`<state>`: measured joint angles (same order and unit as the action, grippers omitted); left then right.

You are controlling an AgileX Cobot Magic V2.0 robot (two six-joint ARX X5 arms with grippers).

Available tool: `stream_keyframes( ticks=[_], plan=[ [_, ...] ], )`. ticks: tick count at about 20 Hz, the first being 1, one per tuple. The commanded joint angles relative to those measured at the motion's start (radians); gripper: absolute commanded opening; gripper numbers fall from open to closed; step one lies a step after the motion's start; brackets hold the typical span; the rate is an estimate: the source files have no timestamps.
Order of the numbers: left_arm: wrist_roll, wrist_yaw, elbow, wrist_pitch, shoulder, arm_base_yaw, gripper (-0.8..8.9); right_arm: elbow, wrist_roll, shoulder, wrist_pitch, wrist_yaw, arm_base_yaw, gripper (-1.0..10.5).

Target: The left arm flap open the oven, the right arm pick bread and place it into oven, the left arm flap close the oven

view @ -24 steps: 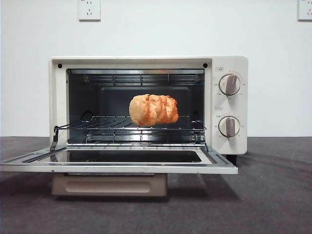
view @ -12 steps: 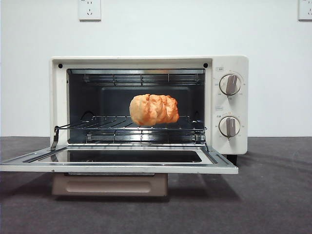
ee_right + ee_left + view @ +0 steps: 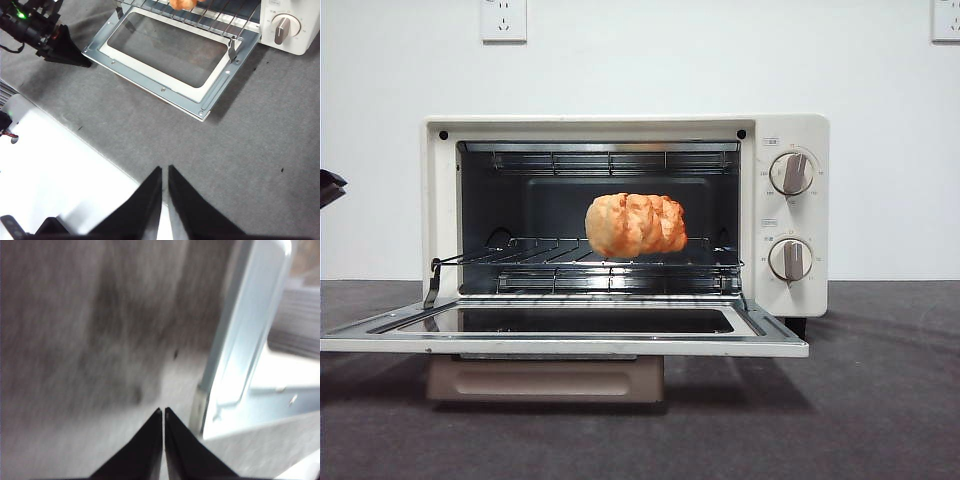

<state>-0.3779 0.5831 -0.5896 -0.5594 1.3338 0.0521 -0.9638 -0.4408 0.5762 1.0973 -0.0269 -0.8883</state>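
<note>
With the bread (image 3: pixel 636 225) on the rack and the oven (image 3: pixel 790 215) door down, the left gripper (image 3: pixel 330 186), jaws closed and empty, has just entered at mid-left, evidently to close it; the right gripper (image 3: pixel 165 172) waits closed, empty.

Plain white wall (image 3: pixel 650 60) behind, evenly lit. Two white power sockets high up on it: one upper left (image 3: pixel 503 20), one cut off at the top right corner (image 3: pixel 946 20). Table (image 3: pixel 880 400) has a dark grey felt-like cover, meeting a white panel (image 3: pixel 55 165) at its near edge in the right wrist view.
</note>
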Motion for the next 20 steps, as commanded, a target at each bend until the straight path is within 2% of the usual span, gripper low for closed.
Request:
stream_keyframes(
  ticks=[1, 15, 20],
  plan=[
    [-0.027, 0.015, -0.005, 0.031, 0.028, -0.014, 0.1, -0.007, 0.011, 0.004, -0.009, 0.002, -0.008, 0.2],
    [-0.059, 0.191, -0.015, 0.095, 0.016, -0.034, 0.1, -0.007, 0.004, 0.004, -0.013, 0.031, -0.008, 0.2],
    [-0.085, 0.203, -0.067, 0.097, -0.037, -0.034, 0.1, -0.007, 0.004, 0.004, -0.02, 0.031, -0.008, 0.2]
  ],
)
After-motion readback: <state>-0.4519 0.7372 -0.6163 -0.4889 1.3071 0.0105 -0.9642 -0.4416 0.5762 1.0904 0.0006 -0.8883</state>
